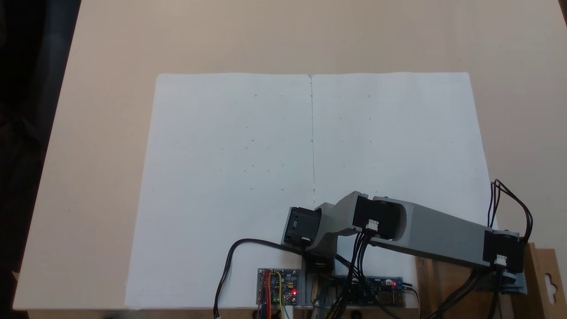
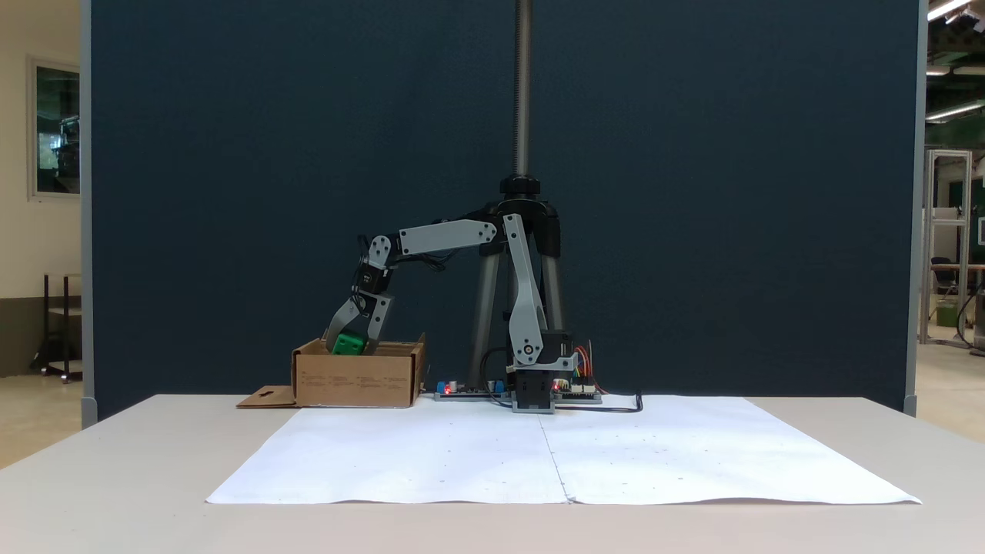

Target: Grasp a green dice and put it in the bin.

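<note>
My gripper (image 2: 348,344) clamps small bright green plastic dice (image 2: 348,343) | above shallow brown cardboard bin (image 2: 355,375), left of base | risk: release off-centre, dice bounces over low wall.

You've got the gripper (image 2: 350,344) clamped on the green dice (image 2: 348,344) right above the open top of the bin (image 2: 358,376), arm (image 2: 446,237) bent over to the left of its base (image 2: 535,396), white paper sheet (image 2: 562,454) bare in front.

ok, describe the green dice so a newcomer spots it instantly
In the fixed view facing the blue partition, find the brown cardboard bin left of the arm's base. Just above its rim, the gripper holds the green dice between its fingers. It is the one bright green thing there.
</note>
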